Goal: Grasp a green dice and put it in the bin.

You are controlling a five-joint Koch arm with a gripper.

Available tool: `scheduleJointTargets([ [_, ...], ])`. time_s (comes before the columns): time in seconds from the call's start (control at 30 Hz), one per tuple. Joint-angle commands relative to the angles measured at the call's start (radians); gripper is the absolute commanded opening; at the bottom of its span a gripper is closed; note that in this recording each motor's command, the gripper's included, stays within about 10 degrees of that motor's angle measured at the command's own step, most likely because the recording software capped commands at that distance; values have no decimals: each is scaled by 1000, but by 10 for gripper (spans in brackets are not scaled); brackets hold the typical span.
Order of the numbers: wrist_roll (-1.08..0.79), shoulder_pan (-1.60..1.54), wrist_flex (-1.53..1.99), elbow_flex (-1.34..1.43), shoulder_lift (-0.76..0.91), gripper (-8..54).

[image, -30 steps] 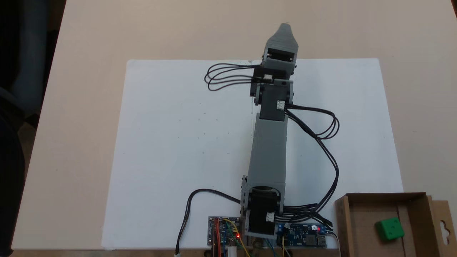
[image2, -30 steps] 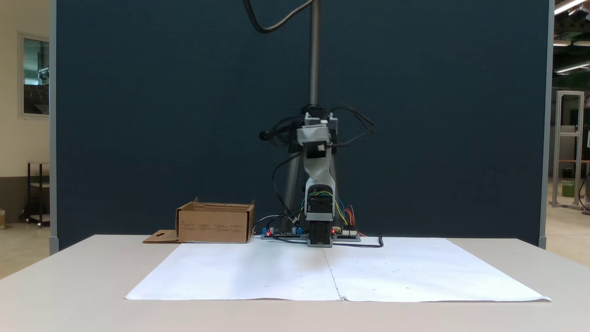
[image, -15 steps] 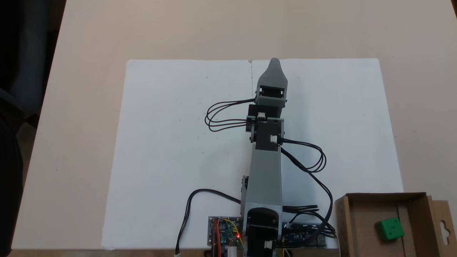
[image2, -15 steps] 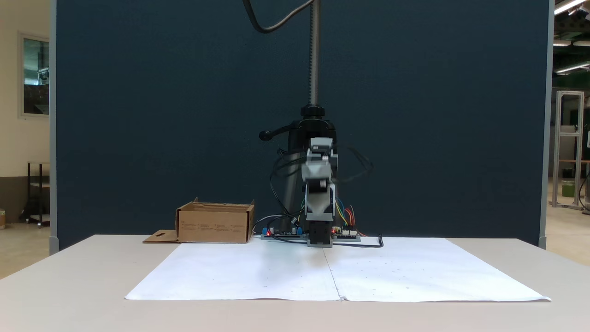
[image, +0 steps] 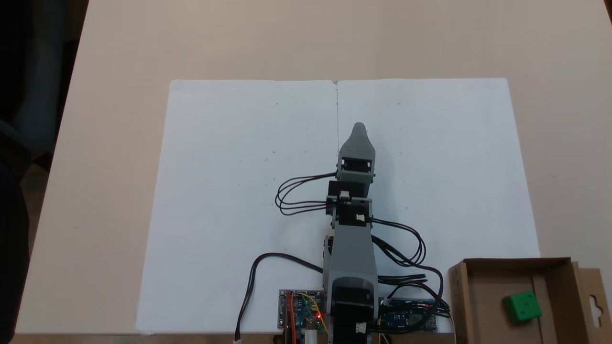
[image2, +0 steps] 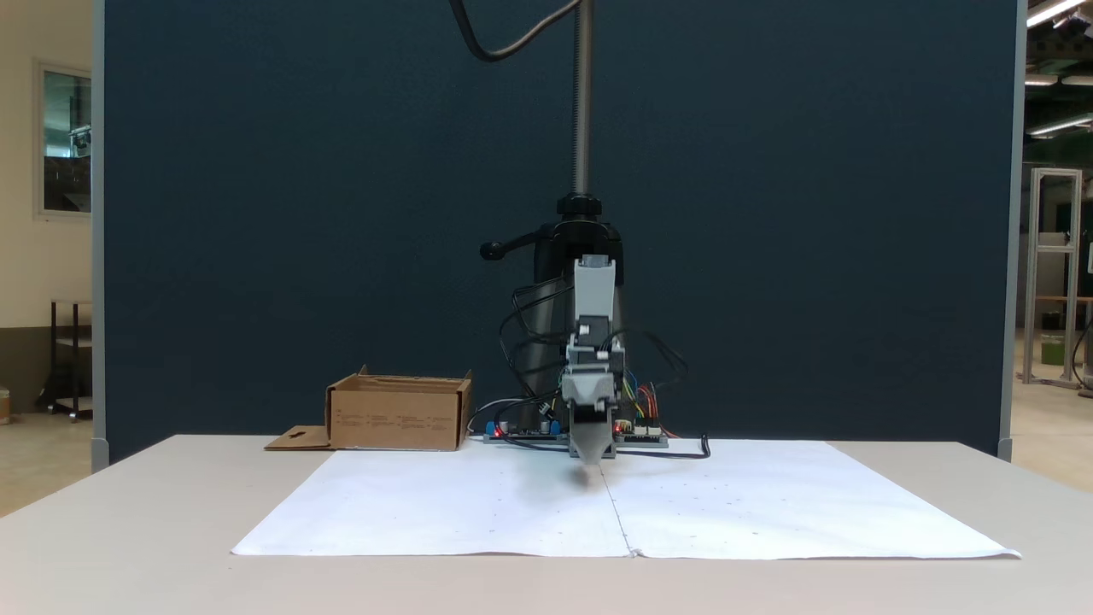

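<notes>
One green dice (image: 522,306) lies inside the bin (image: 554,272), on the cardboard floor toward the side wall that carries the hanger-hole flap (image: 595,298). The bin sits at the desk (image: 119,143) corner nearest the arm's base, over a corner of the white paper sheet (image: 229,167). In the front-on fixed view the bin (image2: 397,414) shows as a low brown box, dice hidden behind its wall.

Step in hand, as I read it: placing looks complete; the arm is folded over the middle of the paper, pointed away from the bin and well apart from it. Gripper (image: 359,129) tip shows as a single grey point from above; from the front the gripper (image2: 591,457) points out almost level close above the paper. The jaws lie one behind the other for both cameras, so wide or narrow — cannot tell. Nothing green at the tip.

Next move, judged: none on the dice is called for; settle the arm at rest near the circuit boards (image: 299,315), clear of the loose black cables (image: 420,248)
</notes>
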Motion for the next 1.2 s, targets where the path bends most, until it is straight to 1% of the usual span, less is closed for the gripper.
scheduleJointTargets([
  [0.0, -49, 12, -165, 12, 118, 441],
  [0.27, -51, 11, -403, 184, 118, 443],
  [1.17, -58, -97, -845, 184, 114, 446],
])
